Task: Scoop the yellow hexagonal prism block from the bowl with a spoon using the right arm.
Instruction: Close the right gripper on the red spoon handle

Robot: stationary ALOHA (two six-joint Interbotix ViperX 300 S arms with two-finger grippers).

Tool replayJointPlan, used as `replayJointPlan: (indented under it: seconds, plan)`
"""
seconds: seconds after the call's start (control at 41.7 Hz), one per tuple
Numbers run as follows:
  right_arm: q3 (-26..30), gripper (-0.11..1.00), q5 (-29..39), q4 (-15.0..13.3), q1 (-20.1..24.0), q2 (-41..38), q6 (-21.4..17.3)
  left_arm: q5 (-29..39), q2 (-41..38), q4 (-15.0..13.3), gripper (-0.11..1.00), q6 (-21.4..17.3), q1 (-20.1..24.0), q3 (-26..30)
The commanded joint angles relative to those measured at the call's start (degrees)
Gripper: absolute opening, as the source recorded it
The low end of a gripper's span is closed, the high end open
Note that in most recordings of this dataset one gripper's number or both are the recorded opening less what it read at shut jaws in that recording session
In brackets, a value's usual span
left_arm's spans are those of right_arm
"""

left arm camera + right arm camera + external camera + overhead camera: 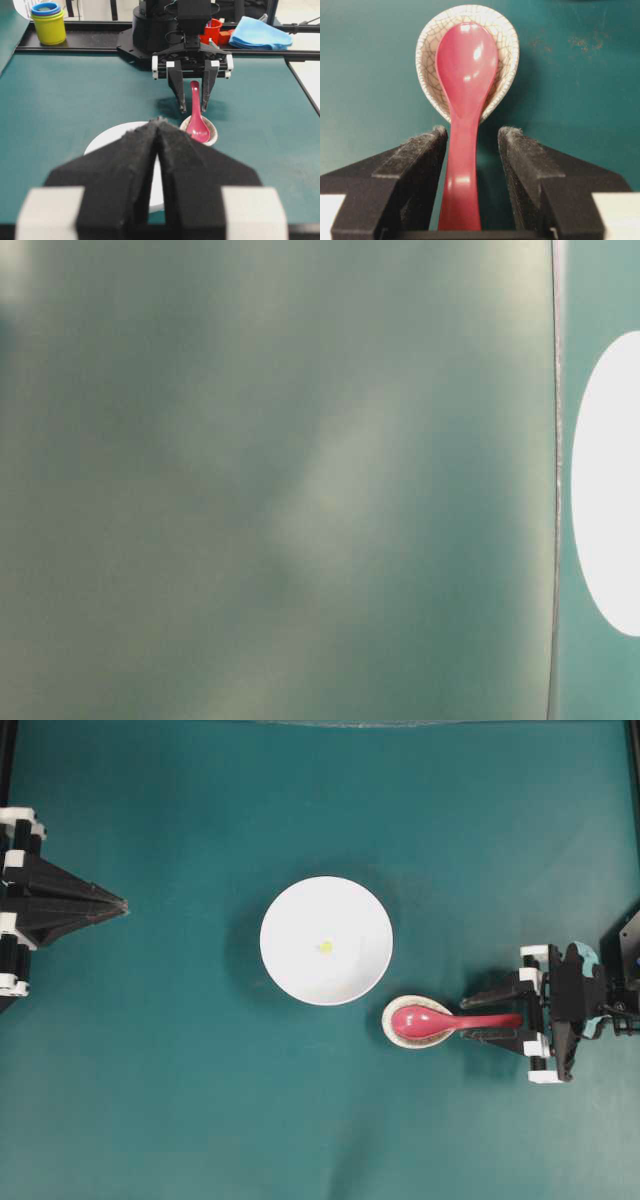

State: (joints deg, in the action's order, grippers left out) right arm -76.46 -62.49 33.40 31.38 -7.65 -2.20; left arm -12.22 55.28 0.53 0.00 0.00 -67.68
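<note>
The white bowl sits mid-table with the tiny yellow block at its centre. The red-pink spoon lies with its scoop in the speckled spoon rest, just right of the bowl. My right gripper is open, with a finger on each side of the spoon's handle. In the right wrist view the handle runs between the fingers, close to the left one with a gap to the right one. My left gripper is shut and empty at the left edge. In its wrist view it hides the block.
Beyond the table's far edge in the left wrist view stand stacked yellow and blue cups, a red container and a blue cloth. The table-level view is a blur with a white shape at its right.
</note>
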Motion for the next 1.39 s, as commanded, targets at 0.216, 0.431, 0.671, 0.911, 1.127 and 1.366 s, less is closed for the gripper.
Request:
replayJointPlan:
  seconds: [0.216,0.431,0.671,0.911,1.127,1.366]
  plan:
    - [0.4,0.52,-0.3,0.2,0.3,0.6,-0.1,-0.6,-0.3,0.1,0.03,-0.2,0.0,1.7]
    - [0.4,0.48,-0.3,0.2,0.3,0.6,-0.1,-0.7,-0.3,0.1,0.03,-0.2,0.0,1.7]
    - [0.4,0.34,-0.3,0.2,0.3,0.6,-0.1,-0.7,-0.3,0.1,0.03,-0.2,0.0,1.7]
    - [0.4,0.33,-0.2,0.1,0.3,0.6,-0.1,-0.7,-0.3,0.1,0.03,-0.2,0.0,1.7]
    - [0.4,0.33,-0.2,-0.1,0.3,0.6,-0.1,-0.7,-0.3,0.1,0.03,-0.2,0.0,1.7]
    - [0.4,0.31,-0.1,-0.1,0.3,0.6,-0.1,-0.7,-0.3,0.1,0.03,-0.2,0.0,1.7]
